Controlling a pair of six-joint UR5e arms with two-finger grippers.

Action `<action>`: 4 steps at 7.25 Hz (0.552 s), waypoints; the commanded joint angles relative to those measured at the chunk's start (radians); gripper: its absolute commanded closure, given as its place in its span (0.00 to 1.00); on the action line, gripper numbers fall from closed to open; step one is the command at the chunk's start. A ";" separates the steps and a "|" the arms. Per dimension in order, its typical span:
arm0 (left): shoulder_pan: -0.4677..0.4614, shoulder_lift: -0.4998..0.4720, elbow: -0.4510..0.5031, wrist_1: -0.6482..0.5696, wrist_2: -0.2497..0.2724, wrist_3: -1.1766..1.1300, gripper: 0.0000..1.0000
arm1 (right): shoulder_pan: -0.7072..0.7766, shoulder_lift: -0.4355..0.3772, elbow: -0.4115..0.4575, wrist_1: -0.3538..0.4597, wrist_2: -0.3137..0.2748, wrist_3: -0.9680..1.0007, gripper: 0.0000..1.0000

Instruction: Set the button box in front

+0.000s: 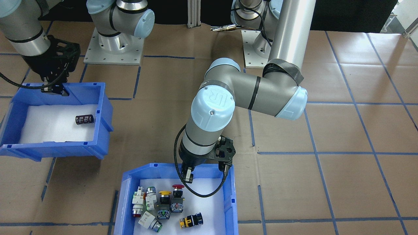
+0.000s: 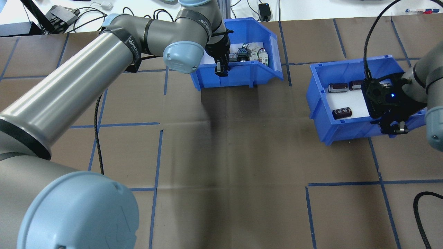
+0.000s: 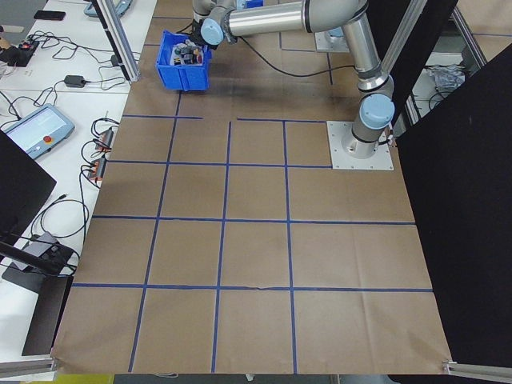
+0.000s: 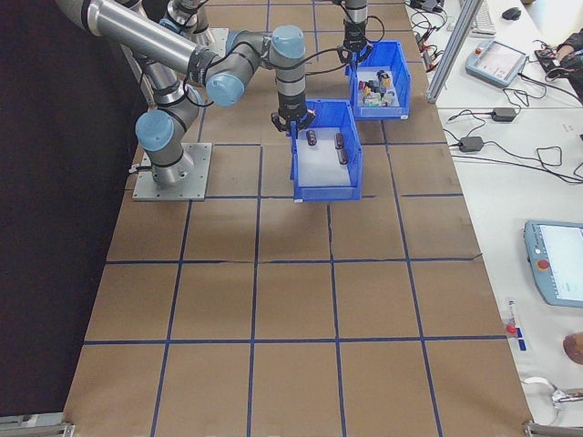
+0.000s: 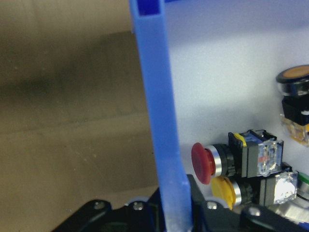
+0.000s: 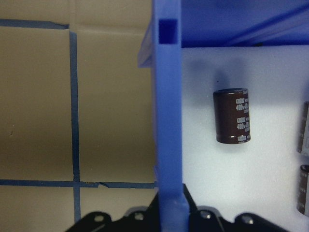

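Note:
The button box (image 1: 229,195) is a blue bin with a white liner. It holds red (image 1: 178,187), yellow, white and black push-buttons and stands near the table's far edge (image 2: 242,74). My left gripper (image 1: 188,174) is shut on the box's near wall. In the left wrist view that wall (image 5: 161,121) runs down between the fingers, with a red mushroom button (image 5: 202,163) just inside. My right gripper (image 2: 392,128) is shut on the wall (image 6: 166,121) of the matching blue bin (image 2: 346,133), which holds black cylinders (image 6: 232,116).
Brown paper with blue tape lines (image 2: 221,155) covers the table. The two bins stand close together. Cables, a pendant and other gear lie on the white bench (image 3: 48,128) beyond the far edge. The arm bases (image 1: 112,49) sit on the robot's side.

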 commanded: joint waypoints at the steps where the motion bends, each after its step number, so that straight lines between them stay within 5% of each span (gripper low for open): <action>1: -0.002 -0.008 0.005 0.003 -0.007 0.007 0.34 | 0.000 0.000 0.002 0.001 0.000 0.000 0.99; 2: 0.001 -0.002 0.010 0.003 -0.007 0.008 0.01 | 0.000 0.000 0.002 0.001 0.000 0.000 0.99; 4: 0.007 0.051 0.019 -0.012 -0.003 0.011 0.00 | 0.002 -0.002 0.005 0.003 0.000 0.002 0.99</action>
